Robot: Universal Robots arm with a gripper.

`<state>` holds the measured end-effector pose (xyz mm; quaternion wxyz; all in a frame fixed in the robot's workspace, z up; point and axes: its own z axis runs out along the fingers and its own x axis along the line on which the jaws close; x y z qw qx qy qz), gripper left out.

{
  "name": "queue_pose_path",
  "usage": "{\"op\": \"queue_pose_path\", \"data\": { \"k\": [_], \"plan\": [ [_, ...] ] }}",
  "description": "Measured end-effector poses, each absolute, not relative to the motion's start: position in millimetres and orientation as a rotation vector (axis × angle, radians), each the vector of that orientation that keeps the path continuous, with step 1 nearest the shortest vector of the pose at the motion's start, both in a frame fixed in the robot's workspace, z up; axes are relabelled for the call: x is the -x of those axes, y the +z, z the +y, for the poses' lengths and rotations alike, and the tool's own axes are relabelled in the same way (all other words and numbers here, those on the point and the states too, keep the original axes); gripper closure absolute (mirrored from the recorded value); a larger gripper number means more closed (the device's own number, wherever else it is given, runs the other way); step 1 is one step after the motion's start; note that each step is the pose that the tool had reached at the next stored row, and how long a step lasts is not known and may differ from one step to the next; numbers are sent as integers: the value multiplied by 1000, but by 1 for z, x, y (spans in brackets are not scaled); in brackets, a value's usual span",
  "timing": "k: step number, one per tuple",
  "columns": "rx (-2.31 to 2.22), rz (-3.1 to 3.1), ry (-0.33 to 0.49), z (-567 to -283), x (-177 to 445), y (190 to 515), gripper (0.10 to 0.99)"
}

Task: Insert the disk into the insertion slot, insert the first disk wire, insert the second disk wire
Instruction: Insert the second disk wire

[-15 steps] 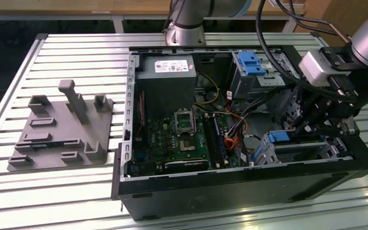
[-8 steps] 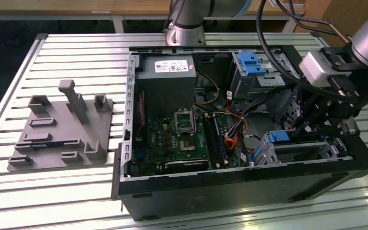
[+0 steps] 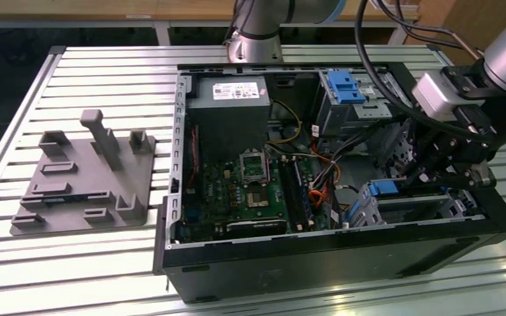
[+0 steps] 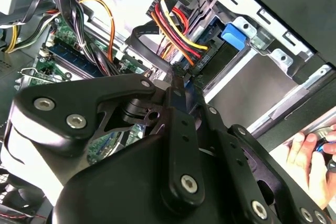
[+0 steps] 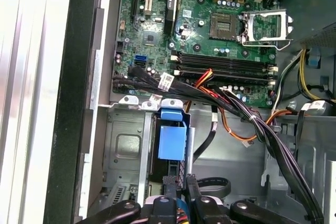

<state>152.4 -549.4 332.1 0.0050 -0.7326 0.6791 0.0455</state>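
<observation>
Jaws first: you can see your jaws (image 4: 177,80) pinched nearly closed on a small dark plug at the end of a wire, in the second wrist view. The plug sits right at the back edge of the disk, among red, yellow and orange wires (image 4: 176,24).

Look at the disk (image 5: 172,142) in the first wrist view. Its bright blue frame lies low inside the insertion slot (image 5: 126,150), the silver metal cage next to the black wall of the computer case (image 3: 323,253). So the disk is already in its place. In the exterior view you find that blue frame (image 3: 381,189) just beside your arm's black wrist.

A second blue latch (image 3: 346,87) sits on a taller grey cage, well apart, near the far wall. The green board (image 5: 220,19) lies beside the slot. A grey stand (image 3: 86,178) rests on the slatted surface (image 3: 86,263) outside the case. A person's hand (image 4: 310,161) shows in the second wrist view
</observation>
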Motion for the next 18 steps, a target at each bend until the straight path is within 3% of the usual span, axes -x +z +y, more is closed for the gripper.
{"op": "queue_pose_path", "data": {
  "k": [18],
  "plan": [
    [2308, 2101, 153, -552, -152, 332, 890]
  ]
}}
